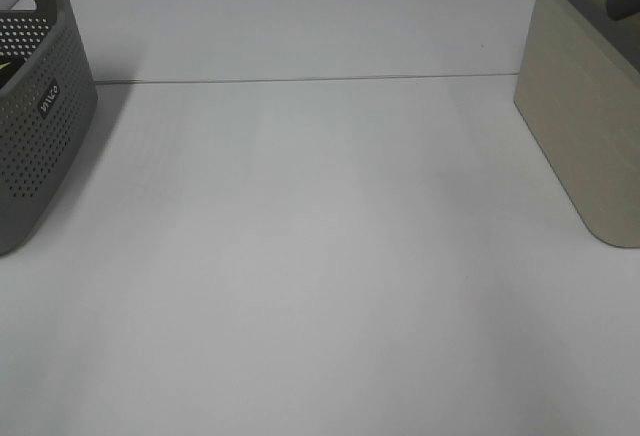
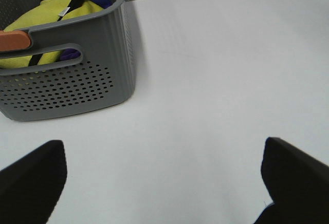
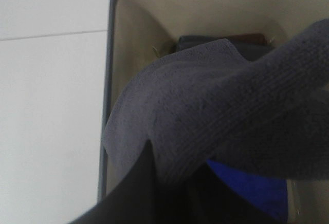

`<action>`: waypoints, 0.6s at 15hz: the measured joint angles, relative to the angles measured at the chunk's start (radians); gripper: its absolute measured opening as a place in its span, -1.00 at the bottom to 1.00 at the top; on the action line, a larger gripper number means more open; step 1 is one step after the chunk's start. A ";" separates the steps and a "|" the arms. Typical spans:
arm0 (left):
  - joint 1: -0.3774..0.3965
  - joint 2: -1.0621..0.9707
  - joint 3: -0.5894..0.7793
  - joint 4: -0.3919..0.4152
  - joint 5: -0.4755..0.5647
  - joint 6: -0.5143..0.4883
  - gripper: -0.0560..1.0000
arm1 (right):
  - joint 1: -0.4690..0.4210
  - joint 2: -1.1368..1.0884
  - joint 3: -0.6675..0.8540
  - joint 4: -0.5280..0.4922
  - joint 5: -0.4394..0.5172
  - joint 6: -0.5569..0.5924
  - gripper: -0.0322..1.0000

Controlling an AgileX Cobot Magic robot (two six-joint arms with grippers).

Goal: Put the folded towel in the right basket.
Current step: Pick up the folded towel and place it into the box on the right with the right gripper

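Grey towel [image 3: 216, 111] over beige basket [image 3: 109, 54], beside rim

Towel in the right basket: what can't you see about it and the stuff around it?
Right wrist view: the right fingers, closed on the grey towel, hide part of it; the towel also hides most of a blue cloth.
Exterior high view: the beige basket is cut by the picture's edge, and its wall hides the inside.
Left wrist view: the grey basket hides most of the yellow cloth.
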 joint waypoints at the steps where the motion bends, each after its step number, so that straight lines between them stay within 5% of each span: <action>1: 0.000 0.000 0.000 0.000 0.000 0.000 0.95 | 0.000 0.000 0.036 -0.014 0.000 0.006 -0.79; 6: 0.000 0.000 0.000 0.000 0.000 0.000 0.95 | 0.000 0.001 0.227 -0.015 -0.089 0.053 -0.70; 9: 0.000 0.000 0.000 0.000 0.000 0.000 0.95 | 0.000 0.005 0.252 -0.014 -0.106 0.098 0.04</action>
